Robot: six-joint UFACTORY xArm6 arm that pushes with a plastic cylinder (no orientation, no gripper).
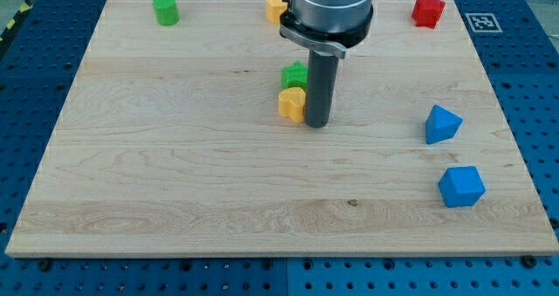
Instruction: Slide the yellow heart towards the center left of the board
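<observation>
The yellow heart [292, 103] lies near the middle of the wooden board [175, 174]. A green star block [295, 73] touches it on the side toward the view's top. My tip [318, 124] rests on the board just to the view's right of the yellow heart, close against it. The dark rod rises from there to the arm's grey housing [329, 8] at the view's top.
A green cylinder [166, 9] stands at the top left. A yellow block [276, 6] is partly hidden behind the arm at top centre. A red star block [428, 10] is at top right. A blue wedge-like block [442, 124] and a blue cube-like block [460, 186] sit at the right.
</observation>
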